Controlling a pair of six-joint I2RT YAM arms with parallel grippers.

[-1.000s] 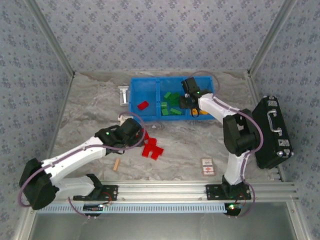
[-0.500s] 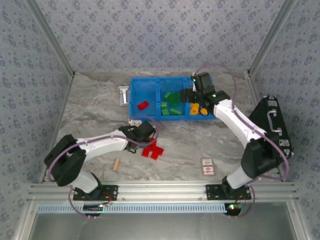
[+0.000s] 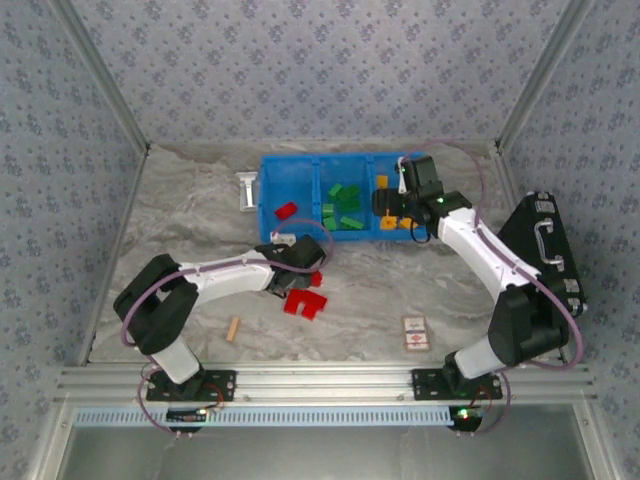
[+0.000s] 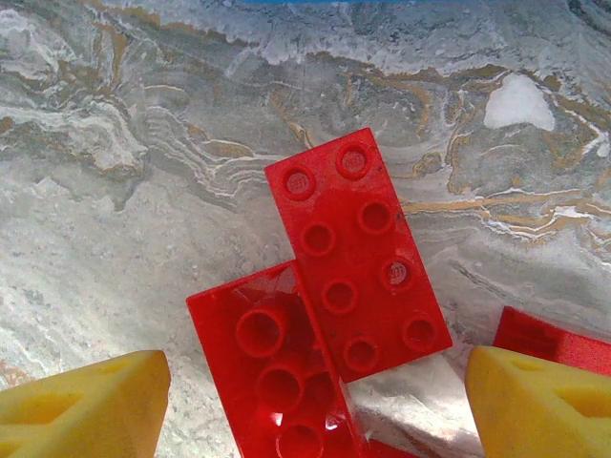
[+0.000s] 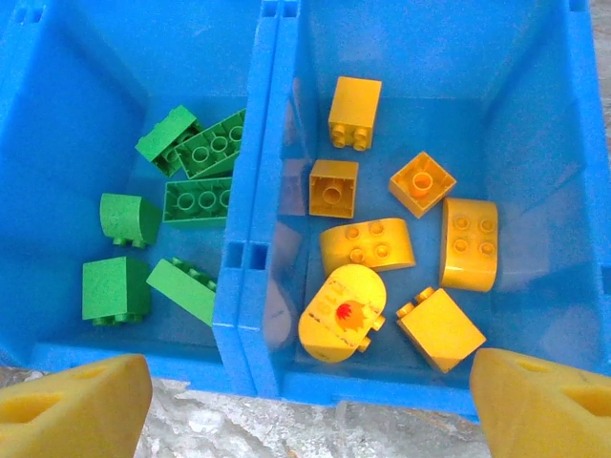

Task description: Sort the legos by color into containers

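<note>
Legos (image 3: 303, 300) left out on the table (image 3: 180, 220) are all red, Jo, a small heap near the middle. The left gripper (image 3: 302, 262) is right over the heap's far side, jaws apart, nothing in them.

Got it, Sam. From the left wrist, a studs-up red brick (image 4: 358, 253) lies just ahead of the fingers (image 4: 81, 401), its long axis running away from them and leaning a touch left at the far end. An upside-down red brick (image 4: 272, 372) touches its near corner and sits between the two of them.

So which one goes?

My guess, the upside-down one. It's between the jaws, long side roughly along the reach, so they'd close across its narrow width. A slight twist might square things up. Watch the neighbour, though, it could get dragged along.

And the drop?

Blue bin (image 3: 290, 160) sits along the table's far edge. Its left compartment (image 3: 290, 185), with one red brick (image 3: 286, 210) inside, is straight beyond the left gripper. That arm is plainly the nearer one.

Right gripper (image 3: 392, 205)?

Hovering above the bin's right end, jaws wide and empty, looking down on yellow bricks (image 5: 368, 243) in one compartment and green bricks (image 5: 191, 176) next door.
</note>
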